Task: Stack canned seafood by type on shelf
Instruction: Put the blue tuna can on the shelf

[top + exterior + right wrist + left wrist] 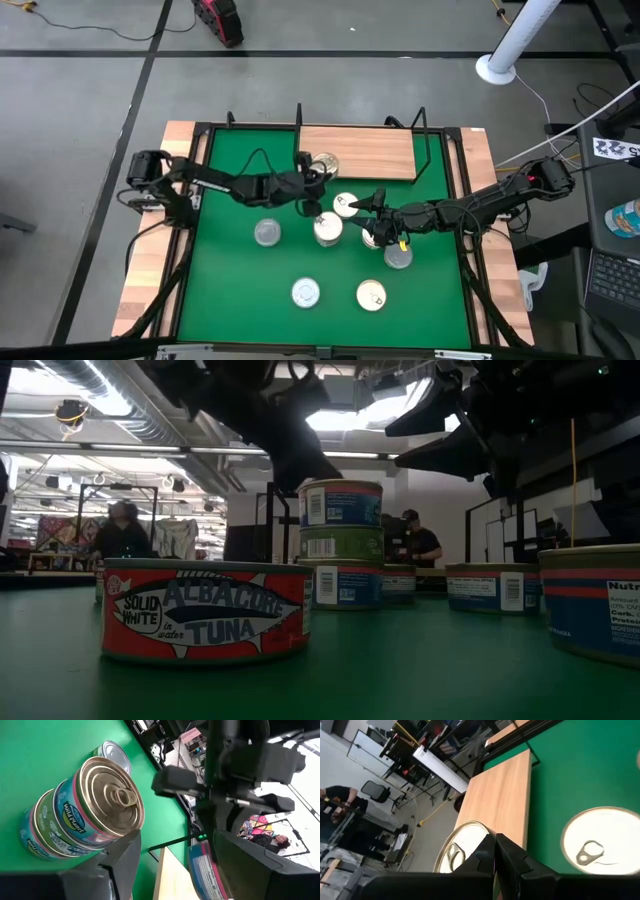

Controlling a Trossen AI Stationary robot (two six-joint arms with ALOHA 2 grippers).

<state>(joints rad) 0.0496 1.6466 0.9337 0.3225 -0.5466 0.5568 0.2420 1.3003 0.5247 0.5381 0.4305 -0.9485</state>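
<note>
- Tin by shelf (322, 163): partly covered by left arm in high view; cut off by left gripper (495, 857) and frame edge in left wrist view.
- Tin at far right (592, 600), low view: cut by picture edge, label text broken off.
- Blue-and-pink tin (207, 870), right wrist view: mostly behind right finger (250, 865), top unseen.
- Stack (341, 545): bottom tin's label blurred, unreadable.
- Two people (122, 532) behind table: blurred, details not discernible.
- Tin under right gripper (375, 237): largely hidden by arm from above.
</note>
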